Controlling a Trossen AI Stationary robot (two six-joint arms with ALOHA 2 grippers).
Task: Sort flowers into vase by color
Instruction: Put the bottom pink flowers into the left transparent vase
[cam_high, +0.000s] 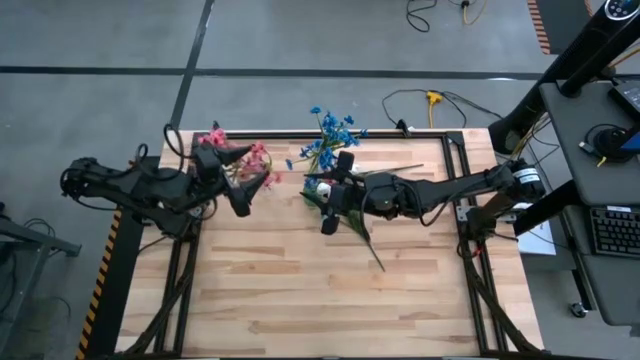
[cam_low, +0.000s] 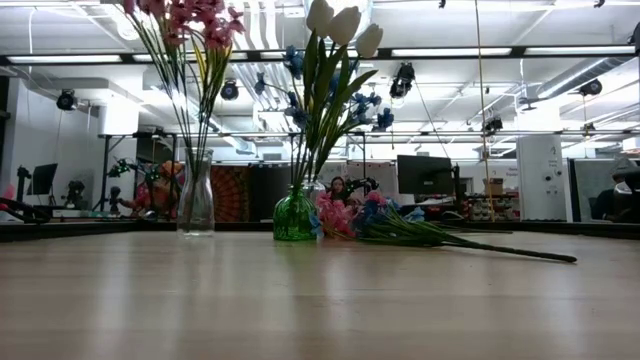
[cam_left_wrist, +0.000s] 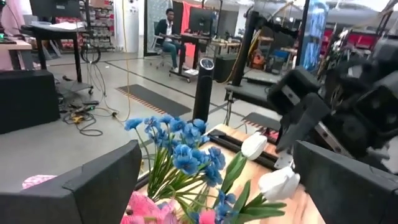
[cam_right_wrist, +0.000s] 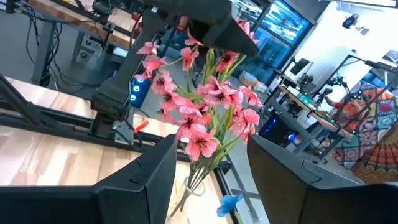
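Observation:
A clear glass vase (cam_low: 196, 205) holds pink sprigs (cam_high: 252, 160) (cam_right_wrist: 208, 115). A green glass vase (cam_low: 293, 215) holds blue sprigs (cam_high: 331, 135) (cam_left_wrist: 180, 149) and white tulip-like blooms (cam_high: 316, 186) (cam_left_wrist: 267, 168). Both vases stand near the table's far edge. Loose sprigs with pink and blue blossoms (cam_low: 372, 218) lie flat on the table to the right of the green vase, their long stems (cam_high: 366, 238) running toward the near right. My left gripper (cam_high: 238, 182) (cam_left_wrist: 214, 186) is open above the pink bunch. My right gripper (cam_high: 322, 196) (cam_right_wrist: 211, 180) is open beside the white blooms, facing the left one.
The two grippers face each other closely over the vases, with tall blooms between them. Black frame rails (cam_high: 455, 170) border the wooden table (cam_high: 300, 300), which has free room on its near half. A person (cam_left_wrist: 166, 28) sits at a desk in the room beyond.

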